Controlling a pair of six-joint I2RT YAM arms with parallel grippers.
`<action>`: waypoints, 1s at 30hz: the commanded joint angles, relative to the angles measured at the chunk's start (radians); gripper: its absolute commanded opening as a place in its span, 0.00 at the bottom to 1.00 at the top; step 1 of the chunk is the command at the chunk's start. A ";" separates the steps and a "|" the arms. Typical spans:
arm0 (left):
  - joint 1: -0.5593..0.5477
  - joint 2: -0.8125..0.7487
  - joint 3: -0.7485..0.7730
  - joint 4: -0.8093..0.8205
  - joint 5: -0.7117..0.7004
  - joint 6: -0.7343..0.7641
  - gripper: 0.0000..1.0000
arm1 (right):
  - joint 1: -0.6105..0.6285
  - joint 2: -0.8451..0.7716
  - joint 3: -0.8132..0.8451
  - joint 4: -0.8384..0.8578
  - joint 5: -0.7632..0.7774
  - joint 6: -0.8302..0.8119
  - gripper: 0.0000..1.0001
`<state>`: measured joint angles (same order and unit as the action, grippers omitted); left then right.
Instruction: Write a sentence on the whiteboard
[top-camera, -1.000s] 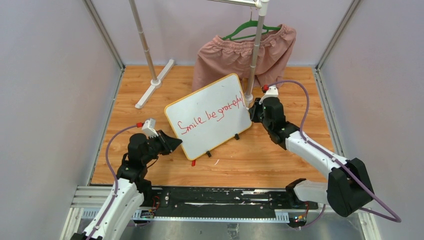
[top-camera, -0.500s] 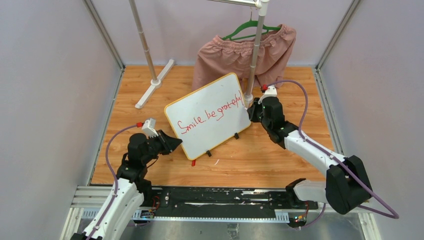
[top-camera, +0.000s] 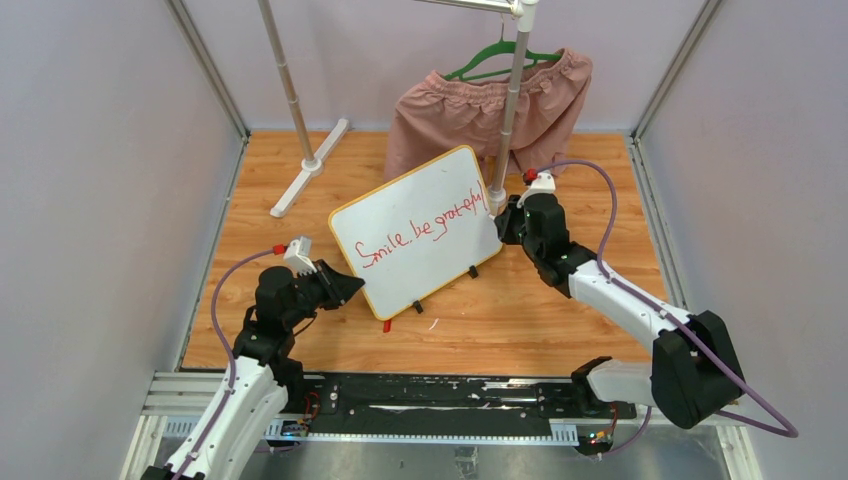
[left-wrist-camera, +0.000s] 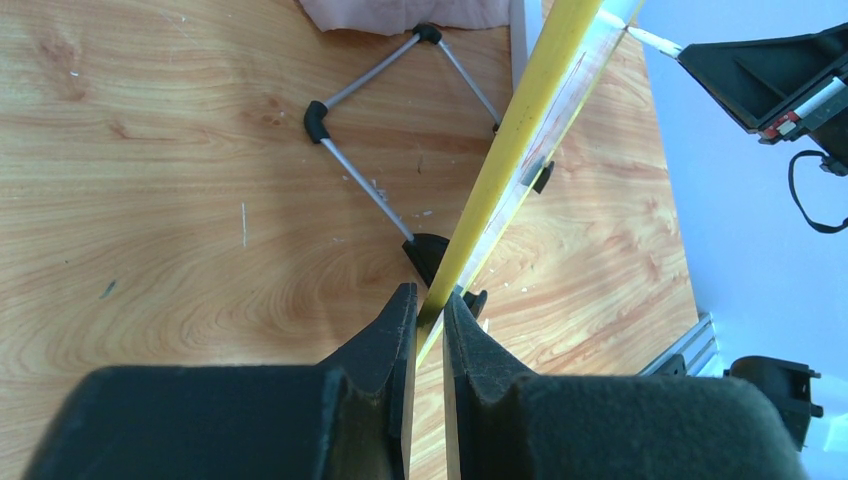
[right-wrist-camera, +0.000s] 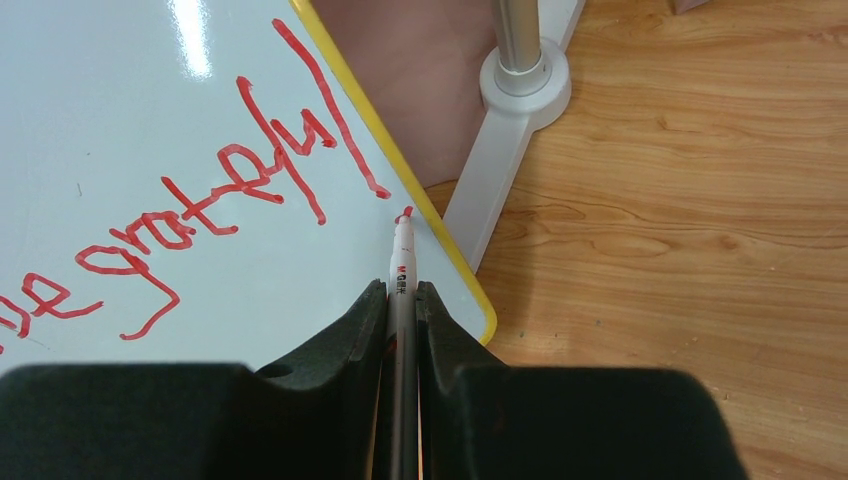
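On the table (top-camera: 560, 320), near the middle of the wood: the board (top-camera: 415, 195), leaning back on two black feet (top-camera: 473, 272) and turned so that one corner points toward the left arm. Across its white face, slanting up to the right, the sentence (top-camera: 425, 228) in red cursive, "Smile, be grateful.", with the last letters close to the right rim.

At the near-left corner, the left gripper (top-camera: 350, 288), closed on the yellow rim from both sides. From the left wrist, an edge-on view of that rim, clamped between the two black pads (left-wrist-camera: 385, 340). Behind the board, a grey wire prop (left-wrist-camera: 365, 185) with black joints, resting on the wood.

At the right edge, the right gripper (top-camera: 503, 222), pinched tight on a white marker (right-wrist-camera: 403, 265). From the right wrist, the marker pointing straight away from the camera, with its red tip at the full stop, just inside the yellow rim and near the board's corner. Seemingly touching the surface there, though not certain.

Behind the board, a rack (top-camera: 510, 110), with its white base just beside the right rim. On the rack, pink shorts (top-camera: 470, 110) on a green hanger (top-camera: 500, 55). Below the near corner, lying on the wood apart from the board, a small red piece (top-camera: 388, 326), too small to identify.
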<state>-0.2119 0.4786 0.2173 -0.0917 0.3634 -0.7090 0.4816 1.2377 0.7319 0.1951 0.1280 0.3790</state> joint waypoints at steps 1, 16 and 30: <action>0.003 0.001 0.011 -0.046 -0.035 0.015 0.00 | -0.012 -0.006 0.011 0.010 0.041 0.009 0.00; 0.003 0.004 0.018 -0.057 -0.046 0.013 0.01 | -0.002 -0.188 0.016 -0.058 -0.038 0.046 0.00; 0.003 -0.002 0.021 -0.085 -0.055 -0.021 0.44 | 0.003 -0.523 -0.019 -0.297 -0.076 0.070 0.00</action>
<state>-0.2119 0.4786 0.2188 -0.1368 0.3386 -0.7181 0.4820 0.7918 0.7319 -0.0109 0.0677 0.4305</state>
